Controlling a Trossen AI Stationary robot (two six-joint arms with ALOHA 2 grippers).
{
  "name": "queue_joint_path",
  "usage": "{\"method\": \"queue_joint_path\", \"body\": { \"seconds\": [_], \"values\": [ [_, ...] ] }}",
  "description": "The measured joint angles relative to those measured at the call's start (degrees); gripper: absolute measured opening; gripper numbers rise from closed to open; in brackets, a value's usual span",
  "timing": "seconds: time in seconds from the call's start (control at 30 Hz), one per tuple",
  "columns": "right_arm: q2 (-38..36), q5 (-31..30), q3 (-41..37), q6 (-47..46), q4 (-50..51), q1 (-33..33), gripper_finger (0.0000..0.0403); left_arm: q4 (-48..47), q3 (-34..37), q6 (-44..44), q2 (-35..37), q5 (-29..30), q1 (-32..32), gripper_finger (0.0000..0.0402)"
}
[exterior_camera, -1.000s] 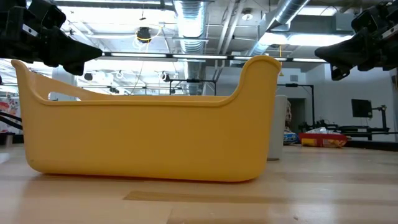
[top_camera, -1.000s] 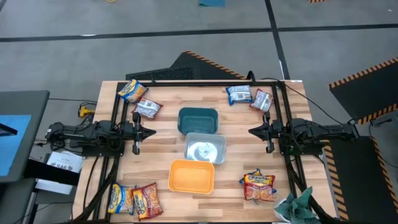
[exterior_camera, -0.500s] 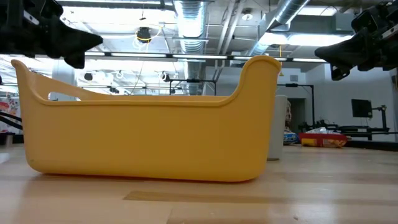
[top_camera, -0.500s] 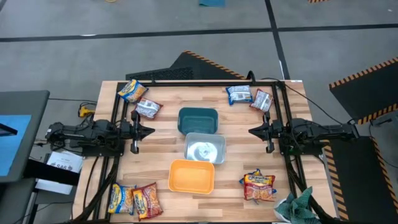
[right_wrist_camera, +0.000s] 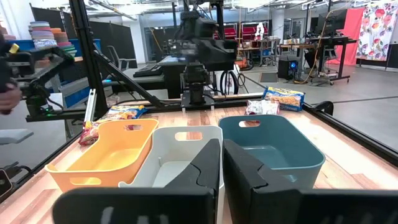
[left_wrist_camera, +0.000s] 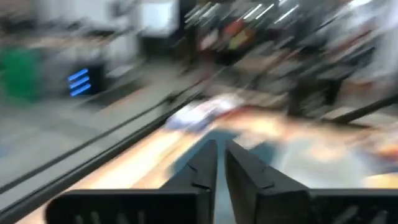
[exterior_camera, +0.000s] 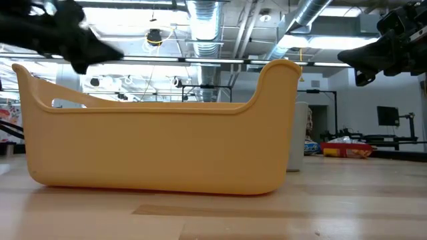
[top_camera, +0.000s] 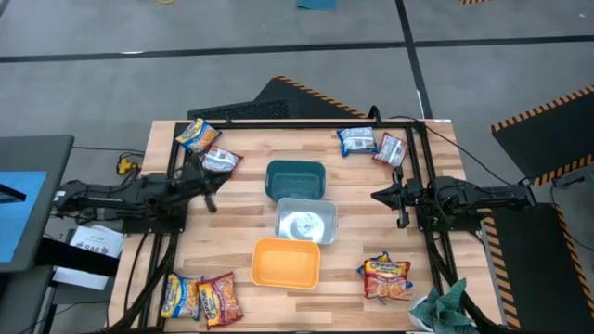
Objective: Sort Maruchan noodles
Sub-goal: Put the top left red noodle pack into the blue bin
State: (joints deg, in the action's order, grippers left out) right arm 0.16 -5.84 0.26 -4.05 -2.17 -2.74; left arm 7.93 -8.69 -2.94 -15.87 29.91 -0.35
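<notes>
Three tubs [top_camera: 299, 223] sit mid-surface as sorting targets, and the noodle packets [top_camera: 212, 160] lie in pairs at the corners. I angle the left gripper [top_camera: 212, 188], nearly clenched and empty, toward the far-left pair. My right gripper [top_camera: 379, 197], narrowly clenched and empty, waits opposite.

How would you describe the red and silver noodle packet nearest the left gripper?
Three tubs stand in a row mid-table. Toward the table's far-left corner lie two packets; the left gripper points at the red and silver packet. Its neighbour, the yellow packet, lies nearer the corner.
</notes>
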Motion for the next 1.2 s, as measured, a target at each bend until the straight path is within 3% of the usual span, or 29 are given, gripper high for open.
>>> {"method": "queue_joint_path", "body": {
  "seconds": [0.1, 0.2, 0.37, 0.57, 0.9, 1.2],
  "values": [
    [0.00, -0.01, 0.00, -0.01, 0.01, -0.02, 0.0044, -8.76, -4.64, -1.05, -8.86, 4.51, 4.10, 0.0065],
    [0.00, -0.01, 0.00, -0.01, 0.01, -0.01, 0.0044, -15.76, -9.32, -5.23, -17.15, 4.79, 9.04, 0.0105],
    [0.00, -0.01, -0.01, -0.02, 0.00, 0.00, 0.0044, -25.02, -14.60, -12.60, -29.65, 0.93, 16.25, 0.0164],
    [0.00, -0.01, 0.01, 0.00, 0.00, -0.01, 0.0044, -26.46, -16.70, -16.26, -41.37, -4.64, 22.07, 0.0206],
    [0.00, -0.03, -0.01, -0.02, 0.01, -0.02, 0.0044, -23.76, -17.03, -16.44, -51.95, -1.08, 27.95, 0.0216],
    [0.00, -0.02, 0.00, 0.00, 0.00, 0.00, 0.0044, -22.93, -17.36, -17.05, -59.48, -0.42, 28.60, 0.0200]
  ]
}}
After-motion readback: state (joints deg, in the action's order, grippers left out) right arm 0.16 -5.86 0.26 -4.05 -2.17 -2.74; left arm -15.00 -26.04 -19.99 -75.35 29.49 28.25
